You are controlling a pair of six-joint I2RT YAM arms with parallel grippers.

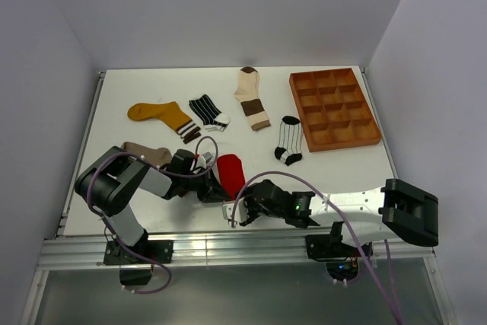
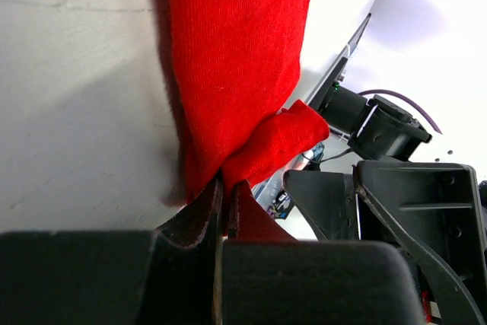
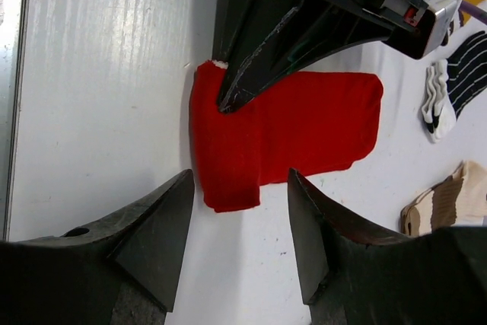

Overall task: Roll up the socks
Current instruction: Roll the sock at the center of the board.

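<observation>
A red sock [image 1: 230, 171] lies flat near the table's front edge. My left gripper [image 2: 226, 185] is shut on a bunched corner of the red sock [image 2: 236, 51]. In the right wrist view its dark fingers [image 3: 251, 74] pinch the sock's [image 3: 304, 127] edge. My right gripper [image 3: 241, 180] hovers open just short of that sock's folded end, with nothing between its fingers. The other socks lie farther back: mustard yellow [image 1: 156, 113], black-white striped [image 1: 207, 110], cream-and-brown [image 1: 251, 95], a dark pinstriped one [image 1: 288, 139], and a taupe one [image 1: 148, 154] partly under the left arm.
A brown compartmented tray [image 1: 342, 144] stands at the back right. The two grippers [image 1: 217, 195] [image 1: 237, 215] sit close together at the front centre. A metal rail [image 1: 228, 247] runs along the table's near edge.
</observation>
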